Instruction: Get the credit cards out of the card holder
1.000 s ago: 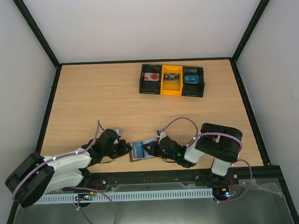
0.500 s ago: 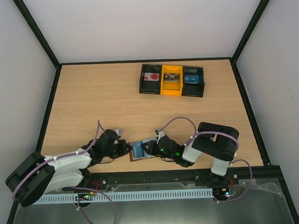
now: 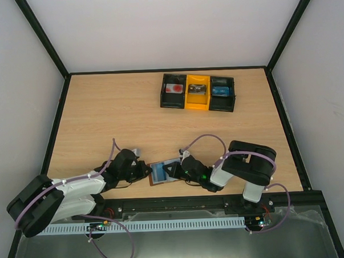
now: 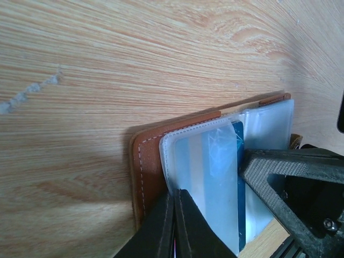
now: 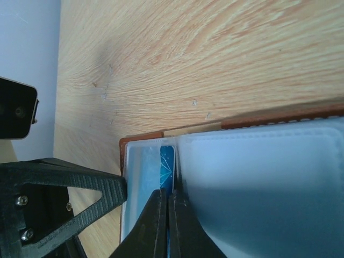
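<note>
So: card holder (image 3: 162, 173) lies open at the near edge of the table (image 3: 131, 119), between both grippers. Left gripper (image 3: 146, 172) has its fingers pressed together at the brown cover edge. Right gripper (image 3: 173, 172) has its fingers together at a blue card (image 5: 167, 161) in a clear sleeve (image 5: 258, 172). Can't tell if either pinches anything.

I see the holder (image 3: 162, 173) lying open, pale blue sleeves up, near the table's (image 3: 103, 115) front edge | my left gripper (image 3: 144, 171) touches its left side, my right gripper (image 3: 175, 170) its right | tray (image 3: 172, 104) well apart at the back: red-white card (image 3: 173, 89), grey card (image 3: 197, 89), blue card (image 3: 221, 91), one per bin
</note>
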